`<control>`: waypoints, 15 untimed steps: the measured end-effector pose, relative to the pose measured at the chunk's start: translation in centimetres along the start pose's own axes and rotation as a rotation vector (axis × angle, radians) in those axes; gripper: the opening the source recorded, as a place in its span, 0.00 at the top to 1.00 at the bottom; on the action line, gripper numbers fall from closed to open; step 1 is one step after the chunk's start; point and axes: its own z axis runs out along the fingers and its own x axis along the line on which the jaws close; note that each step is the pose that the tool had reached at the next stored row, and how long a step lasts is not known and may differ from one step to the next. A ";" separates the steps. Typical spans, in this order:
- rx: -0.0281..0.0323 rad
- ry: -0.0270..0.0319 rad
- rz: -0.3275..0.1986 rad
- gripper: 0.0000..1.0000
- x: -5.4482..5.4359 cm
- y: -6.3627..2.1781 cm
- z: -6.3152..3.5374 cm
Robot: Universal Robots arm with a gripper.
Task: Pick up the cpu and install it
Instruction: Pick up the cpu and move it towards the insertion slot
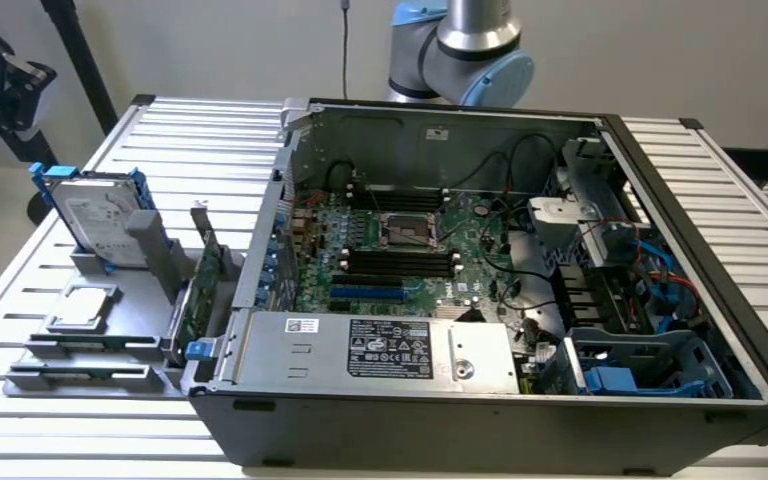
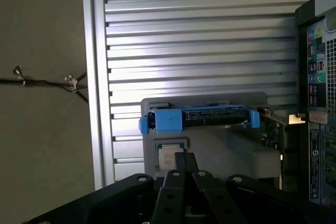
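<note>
So the cpu [image 2: 166,157] is seen lying flat in the grey holder [image 2: 236,153] on the bench [image 2: 199,35], right ahead of the end effector [image 2: 184,167], which is closed up empty.

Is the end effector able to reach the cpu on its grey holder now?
Probably yes: the cpu lies uncovered, nothing above it; the hard drive stands beside it, apart. The shut end effector points toward it.
</note>
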 end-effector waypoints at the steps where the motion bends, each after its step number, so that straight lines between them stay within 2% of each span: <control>1: 0.0000 0.0000 0.000 0.88 0.0 -0.18 0.02; 4: -0.0001 0.0004 0.000 0.83 0.0 -0.69 0.10; 7: 0.0000 0.0010 0.000 0.64 -0.1 -1.01 0.46; 8: 0.0001 0.0014 0.000 0.64 0.0 -1.07 0.63; 10: 0.0001 0.0020 0.000 0.53 -0.1 -1.20 0.98; 11: 0.0002 0.0024 0.000 0.53 -0.1 -1.28 1.16; 14: 0.0002 0.0037 -0.001 0.35 -0.1 -1.53 1.69; 15: 0.0002 0.0040 -0.001 0.35 -0.1 -1.62 1.87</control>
